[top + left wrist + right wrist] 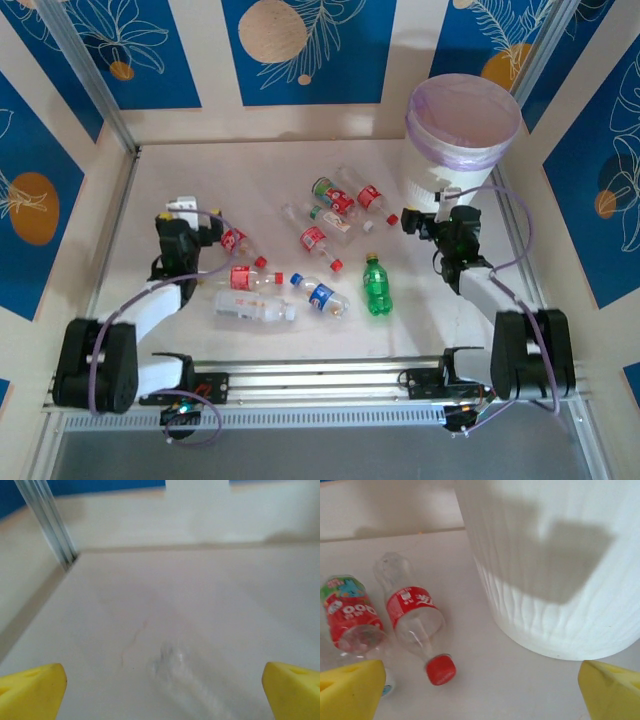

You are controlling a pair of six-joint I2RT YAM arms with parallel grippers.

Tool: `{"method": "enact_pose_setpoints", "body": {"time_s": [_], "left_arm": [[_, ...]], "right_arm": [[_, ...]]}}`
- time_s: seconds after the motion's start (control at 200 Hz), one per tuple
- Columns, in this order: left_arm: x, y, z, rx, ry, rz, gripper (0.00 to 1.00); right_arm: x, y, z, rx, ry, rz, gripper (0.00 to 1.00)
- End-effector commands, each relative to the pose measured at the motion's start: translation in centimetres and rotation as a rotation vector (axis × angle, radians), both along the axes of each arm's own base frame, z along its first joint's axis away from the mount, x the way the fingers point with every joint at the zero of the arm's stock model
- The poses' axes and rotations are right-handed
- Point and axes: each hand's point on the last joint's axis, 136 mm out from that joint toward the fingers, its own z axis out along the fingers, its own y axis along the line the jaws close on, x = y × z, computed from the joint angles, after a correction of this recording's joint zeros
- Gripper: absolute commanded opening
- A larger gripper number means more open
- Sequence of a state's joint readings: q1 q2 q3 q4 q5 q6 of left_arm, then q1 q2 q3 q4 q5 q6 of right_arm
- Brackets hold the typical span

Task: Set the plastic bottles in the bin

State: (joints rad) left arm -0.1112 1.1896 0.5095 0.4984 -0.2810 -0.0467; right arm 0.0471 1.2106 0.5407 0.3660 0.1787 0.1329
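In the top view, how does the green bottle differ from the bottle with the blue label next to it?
The green bottle is green all over, cap included; the blue-labelled bottle is clear with a blue label. The green bottle points toward the far wall; the blue-labelled bottle lies slanted, cap toward the far left. Both are small, on the table, outside the bin.

The bin (462, 125) stands at the far right of the surface (200, 170). The bottles (318, 242) lie scattered over the middle, left of the bin and nearer the arms, the rightmost bottle (370, 197) near its foot. The left hand (186, 210) sits at the left, next to the leftmost bottle (235, 240); the right hand (443, 198) sits directly before the bin.
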Motion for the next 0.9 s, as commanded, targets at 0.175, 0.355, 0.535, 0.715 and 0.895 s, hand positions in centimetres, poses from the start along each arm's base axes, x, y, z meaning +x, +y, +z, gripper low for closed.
{"method": "enact_pose_setpoints", "body": {"time_s": [0.175,0.355,0.535,0.715,0.895], "left_arm": [[-3.9,-1.7,-0.4,-0.381,0.286,0.036,1.0],[-5.3,-3.6,-1.6,-0.545,0.362,0.008,0.96],[-5.5,-5.7,-2.8,-0.594,0.434,-0.045,0.94],[-6.3,-6.0,-3.5,-0.54,0.493,-0.038,0.94],[-6.7,-6.3,-3.7,-0.519,0.504,-0.044,0.95]], "right_arm": [[-9.6,2.9,-1.9,-0.054,0.468,-0.082,0.99],[-15.0,6.8,-1.4,0.088,0.741,-0.023,0.98],[-17.5,11.0,-3.5,0.099,0.963,0.057,0.87],[-16.8,12.7,-6.4,0.02,1.07,0.044,0.85],[-15.4,12.4,-8.8,-0.025,1.099,0.005,0.85]]}}
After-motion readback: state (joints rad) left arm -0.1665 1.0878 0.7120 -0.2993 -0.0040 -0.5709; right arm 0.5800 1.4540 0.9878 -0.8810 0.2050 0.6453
